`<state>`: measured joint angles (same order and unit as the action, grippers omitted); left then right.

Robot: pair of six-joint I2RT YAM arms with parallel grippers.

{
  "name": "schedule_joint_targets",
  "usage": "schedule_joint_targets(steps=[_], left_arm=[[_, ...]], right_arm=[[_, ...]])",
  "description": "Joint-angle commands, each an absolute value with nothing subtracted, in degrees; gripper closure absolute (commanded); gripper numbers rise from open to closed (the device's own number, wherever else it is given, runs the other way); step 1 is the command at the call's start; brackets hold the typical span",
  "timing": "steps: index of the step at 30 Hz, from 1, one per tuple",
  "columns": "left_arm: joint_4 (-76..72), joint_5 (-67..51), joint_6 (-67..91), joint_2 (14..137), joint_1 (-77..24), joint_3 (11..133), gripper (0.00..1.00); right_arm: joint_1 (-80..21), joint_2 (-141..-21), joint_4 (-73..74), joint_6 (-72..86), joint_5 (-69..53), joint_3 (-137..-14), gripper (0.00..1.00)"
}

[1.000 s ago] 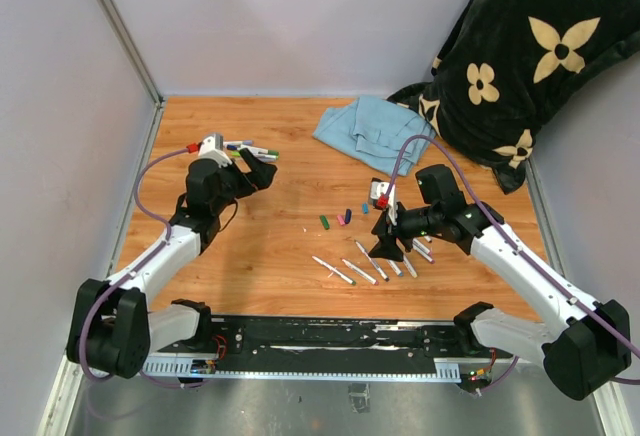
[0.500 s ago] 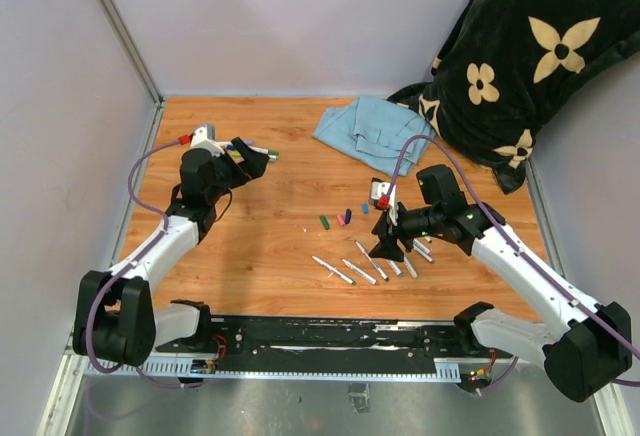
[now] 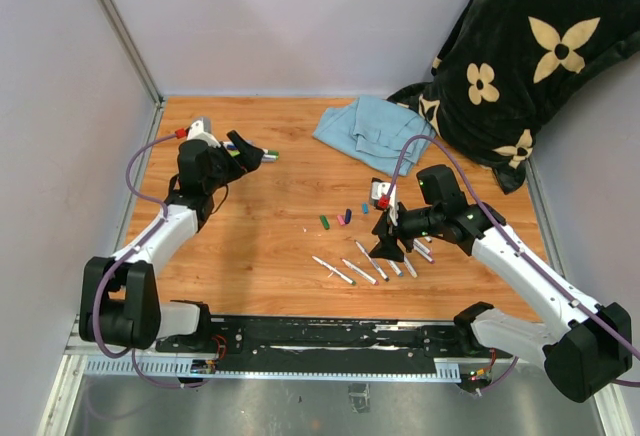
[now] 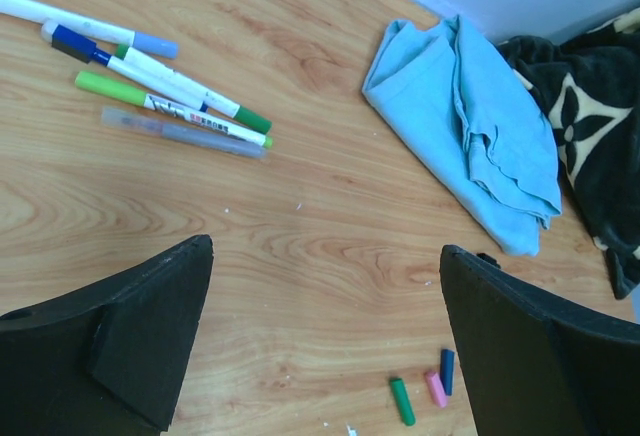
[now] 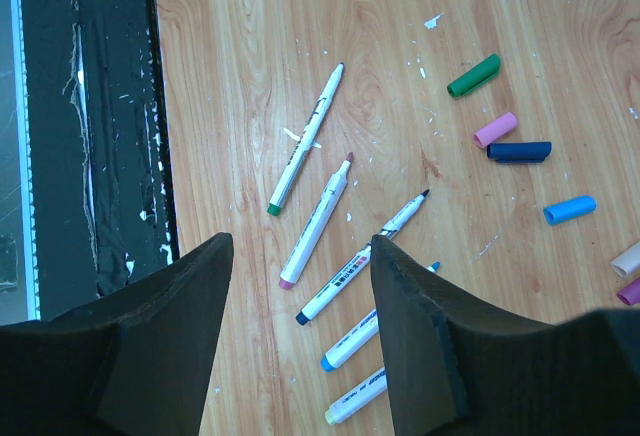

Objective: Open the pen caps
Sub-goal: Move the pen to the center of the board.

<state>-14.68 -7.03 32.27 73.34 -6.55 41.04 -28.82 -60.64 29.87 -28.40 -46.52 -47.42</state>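
Several capped markers [image 4: 160, 91] with blue and green pen caps lie together at the far left; they also show in the top view [image 3: 264, 156]. My left gripper [image 3: 245, 153] is open and empty just beside them, above the wood [image 4: 325, 346]. Loose caps, green [image 5: 473, 75], pink [image 5: 495, 129], dark blue [image 5: 519, 152] and light blue [image 5: 569, 210], lie mid-table [image 3: 340, 219]. Several uncapped white markers [image 5: 315, 221] lie in a row [image 3: 365, 268]. My right gripper [image 3: 388, 246] is open and empty, hovering over those markers [image 5: 300, 336].
A folded light blue cloth [image 3: 370, 131] lies at the back centre, also in the left wrist view [image 4: 470, 126]. A black flowered blanket [image 3: 520, 56] fills the back right corner. A black metal rail [image 5: 90, 106] runs along the near table edge.
My left gripper has swung back and to the left, closer to the capped markers, and its arm has reached further back. The right arm has not moved.
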Motion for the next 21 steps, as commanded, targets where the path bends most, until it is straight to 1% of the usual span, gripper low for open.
schedule_joint_targets(steps=[1, 21], left_arm=[[-14.0, -7.4, 31.5, 74.2, -5.5, 43.1, 0.01], [-7.0, -2.9, 31.0, 80.0, -4.7, 49.8, 0.01]], right_arm=[[-27.5, -59.7, 30.4, -29.2, -47.9, -49.2, 0.41], [-27.3, -59.6, 30.4, -29.3, -47.7, -49.2, 0.41]])
